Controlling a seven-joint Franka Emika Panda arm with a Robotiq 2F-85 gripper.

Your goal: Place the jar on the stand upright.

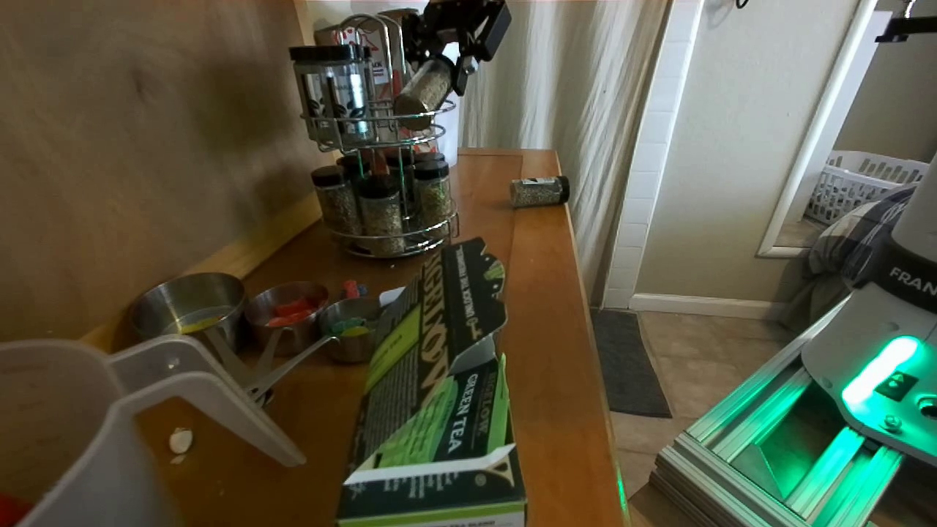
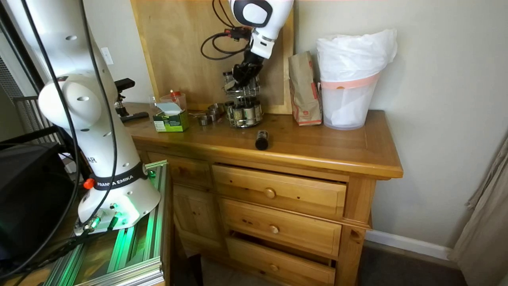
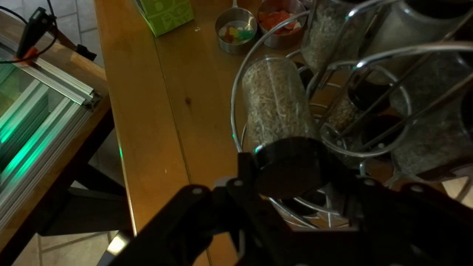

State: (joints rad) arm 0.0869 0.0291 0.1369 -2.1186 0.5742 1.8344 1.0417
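The jar [image 1: 426, 91] is clear glass with dried herbs inside. Its cap [image 3: 290, 168] looks black in the wrist view. My gripper [image 1: 446, 60] is shut on the jar at its cap end; it also shows in an exterior view [image 2: 242, 77]. The jar is tilted, bottom end lower and pointing away from the gripper, at the upper tier of the chrome wire stand [image 1: 388, 253]. In the wrist view the jar body [image 3: 279, 99] overlaps the stand's outer ring [image 3: 234, 107]; I cannot tell whether it touches. Similar jars stand in both tiers.
Another jar [image 1: 540, 192] lies on its side near the tabletop's edge. A green tea box [image 1: 439, 410], metal measuring cups [image 1: 194, 304] and a plastic jug [image 1: 58, 432] are on the same top. A paper bag [image 2: 304, 89] and lined bin [image 2: 345, 107] stand beside the stand.
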